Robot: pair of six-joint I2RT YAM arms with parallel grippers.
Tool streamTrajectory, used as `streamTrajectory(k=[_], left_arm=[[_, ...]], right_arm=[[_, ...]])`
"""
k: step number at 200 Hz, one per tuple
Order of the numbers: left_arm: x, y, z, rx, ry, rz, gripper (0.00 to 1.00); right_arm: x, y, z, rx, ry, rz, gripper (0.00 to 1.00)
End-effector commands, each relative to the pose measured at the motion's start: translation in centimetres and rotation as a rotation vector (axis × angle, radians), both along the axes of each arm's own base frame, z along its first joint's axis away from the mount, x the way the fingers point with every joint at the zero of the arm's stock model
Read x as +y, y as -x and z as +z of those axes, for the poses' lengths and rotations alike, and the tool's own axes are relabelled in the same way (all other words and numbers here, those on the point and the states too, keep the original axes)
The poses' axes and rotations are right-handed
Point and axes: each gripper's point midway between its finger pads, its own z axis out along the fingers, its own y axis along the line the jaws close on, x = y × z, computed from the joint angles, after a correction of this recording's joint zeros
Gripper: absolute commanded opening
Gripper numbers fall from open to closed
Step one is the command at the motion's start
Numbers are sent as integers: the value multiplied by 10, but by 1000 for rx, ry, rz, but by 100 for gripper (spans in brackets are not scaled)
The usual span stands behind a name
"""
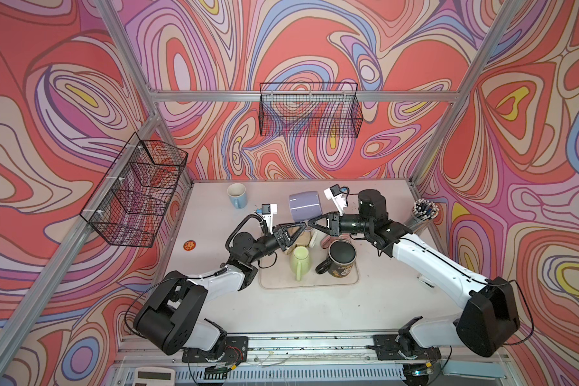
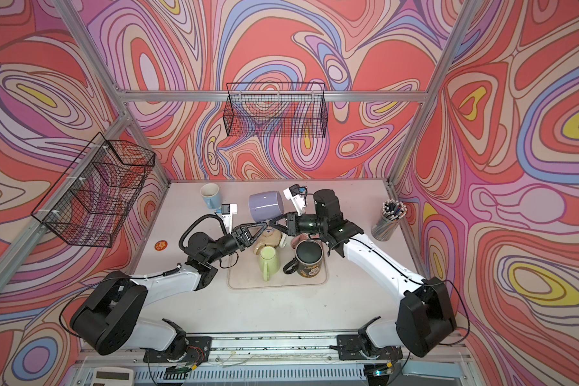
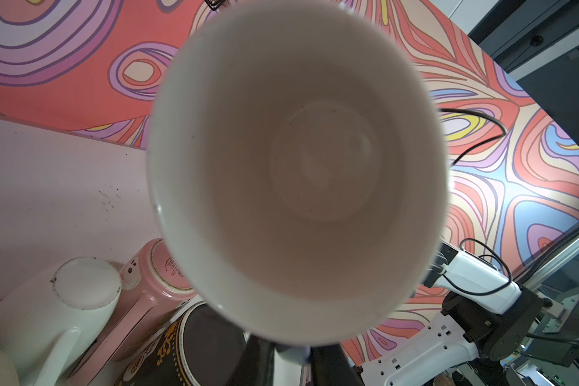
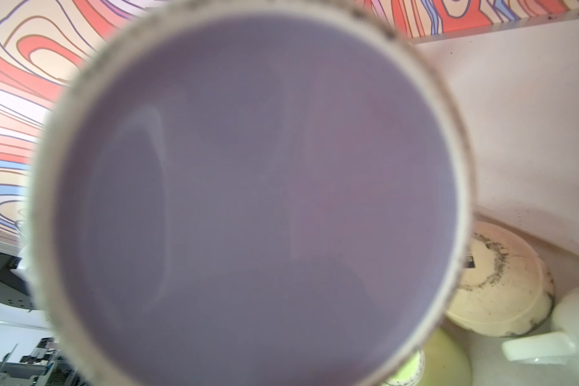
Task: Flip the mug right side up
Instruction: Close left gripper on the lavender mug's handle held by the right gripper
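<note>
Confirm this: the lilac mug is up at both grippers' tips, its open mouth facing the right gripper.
Not quite: the lilac mug turns its mouth toward the left gripper; the left wrist view looks straight into it. The rest holds.

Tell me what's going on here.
Both arms are handling the lilac mug, which hangs in the air on its side above the tray of other mugs. The left gripper and right gripper meet at its lower edge; which one bears it is unclear. Its mouth faces the left arm, so it is not yet upright.
</note>
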Motion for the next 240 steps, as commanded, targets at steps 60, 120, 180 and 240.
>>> streamTrajectory(k=[60,120,180,240], left_arm=[[-6,11,17,-112,16,-52,41],[-7,7,23,-118,27,-50,30],[-7,6,28,-125,34,-50,26],[-10,4,27,-116,34,-59,13]], right_arm=[[2,1,28,-53,-91,32,0],[3,4,23,-46,-96,48,0],[1,8,13,-51,-101,58,0],[2,10,6,-46,-114,61,0]])
